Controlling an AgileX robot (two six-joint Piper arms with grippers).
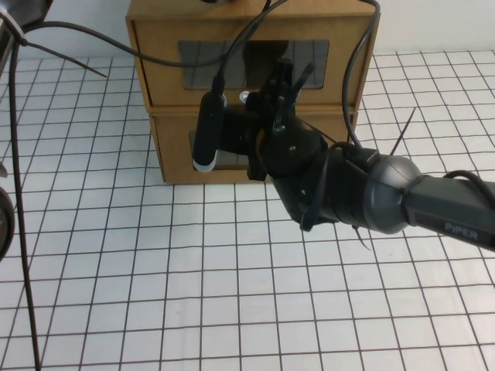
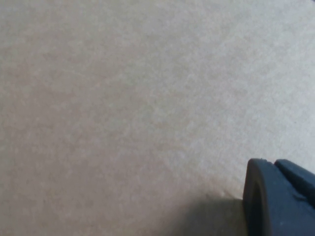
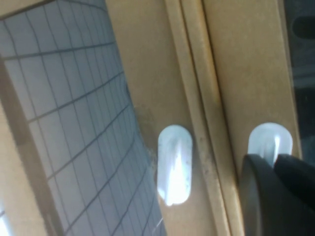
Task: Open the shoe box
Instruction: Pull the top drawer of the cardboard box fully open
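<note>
**A:** From the left: what edges, and how much open room?

**B:** A black cable (image 1: 19,232) runs down the left edge of the white gridded surface (image 1: 155,294). The squares beside it and all along the near edge lie bare. The shoe box (image 1: 162,46) stands at the far middle. It is two brown drawers stacked, each with a dark window in its front.

**A:** What stands in the way at the box?

**B:** The right arm (image 1: 402,197) comes in from the right edge and crosses the box front. The right end effector (image 1: 282,89) is hard up against that front, about where the two drawers meet. The wrist camera (image 1: 207,131) hangs just beside it, over the lower window. A second cable (image 1: 360,62) loops down past the box's right corner.

**A:** Is it wide or narrow?

**B:** I cannot tell, because the arm's own bulk hides it from above.

**A:** What does the right wrist view add?

**B:** It shows two handles, one on each side of the seam between the drawers. The white handle (image 3: 173,164) shows whole. The other handle (image 3: 269,140) is half covered by the right end effector; whether it is gripped I cannot tell.

**A:** And the left side?

**B:** It does not show from above. Its own view shows only part of the left end effector (image 2: 278,196), close to a plain brown cardboard face (image 2: 123,98). Again I cannot tell whether it is wide or narrow.
</note>
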